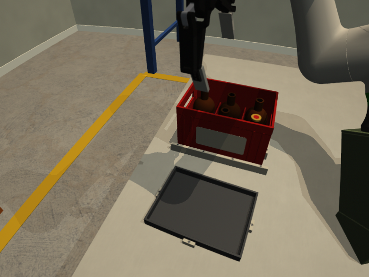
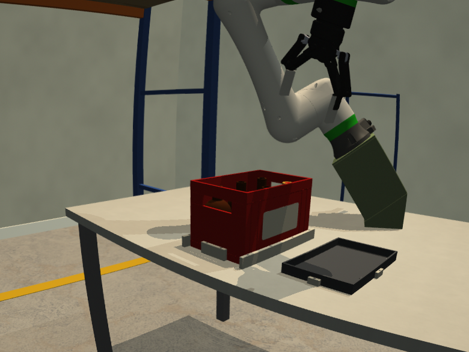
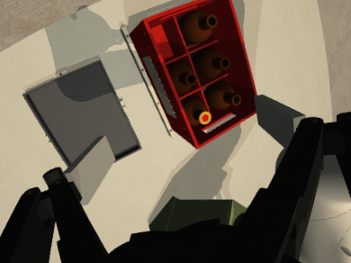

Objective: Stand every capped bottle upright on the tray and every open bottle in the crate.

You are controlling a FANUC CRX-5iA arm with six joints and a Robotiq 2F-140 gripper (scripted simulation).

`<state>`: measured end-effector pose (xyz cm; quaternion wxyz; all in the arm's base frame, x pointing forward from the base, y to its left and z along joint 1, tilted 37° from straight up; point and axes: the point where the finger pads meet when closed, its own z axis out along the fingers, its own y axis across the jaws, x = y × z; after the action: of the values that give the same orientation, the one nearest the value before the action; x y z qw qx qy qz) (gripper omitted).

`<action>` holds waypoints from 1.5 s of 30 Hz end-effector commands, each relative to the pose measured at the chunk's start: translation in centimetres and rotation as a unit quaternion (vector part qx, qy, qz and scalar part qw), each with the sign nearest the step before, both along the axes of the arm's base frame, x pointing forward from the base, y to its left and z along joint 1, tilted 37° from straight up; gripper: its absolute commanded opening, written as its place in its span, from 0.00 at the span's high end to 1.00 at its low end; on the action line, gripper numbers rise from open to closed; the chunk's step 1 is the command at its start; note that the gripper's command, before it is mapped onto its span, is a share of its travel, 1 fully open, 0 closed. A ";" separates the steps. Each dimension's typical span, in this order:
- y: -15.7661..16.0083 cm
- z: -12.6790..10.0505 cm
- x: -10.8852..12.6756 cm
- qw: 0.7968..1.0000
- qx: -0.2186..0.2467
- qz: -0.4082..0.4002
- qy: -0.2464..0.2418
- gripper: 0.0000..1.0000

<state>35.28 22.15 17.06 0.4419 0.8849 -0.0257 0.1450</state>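
Observation:
A red crate (image 1: 187, 126) (image 2: 234, 219) (image 3: 154, 42) stands on the table and holds several brown bottles upright. One bottle (image 1: 256, 116) (image 3: 205, 117) in a corner cell has a yellow and red cap. The others, such as the open bottle (image 1: 231, 96) (image 3: 211, 20), have open necks. In the top view a finger hides the neck of the leftmost bottle. The empty dark grey tray (image 1: 209, 215) (image 2: 340, 262) (image 3: 79, 104) lies flat in front of the crate. My gripper (image 1: 214, 55) (image 2: 308, 99) (image 3: 180, 130) is wide open and empty. It hangs high above the table, near the crate.
Grey stop bars (image 1: 215, 158) (image 2: 273, 248) hold the crate's base, and small grey blocks sit along the tray's rim. The green robot pedestal (image 1: 354, 181) (image 2: 369, 183) (image 3: 197, 213) stands beside them. A blue rack (image 1: 149, 27) (image 2: 209, 94) rises behind the table. A yellow line (image 1: 76, 150) marks the floor.

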 end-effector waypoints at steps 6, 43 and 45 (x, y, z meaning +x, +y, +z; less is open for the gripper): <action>-2.1 -0.5 -0.1 0.999 0.021 -0.025 -0.028 0.00; -12.1 -2.7 2.2 0.970 0.117 -0.144 -0.154 0.00; -12.7 -2.8 2.4 0.967 0.124 -0.151 -0.162 0.00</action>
<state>37.53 9.86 14.32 0.3405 0.8841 -0.2406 0.2109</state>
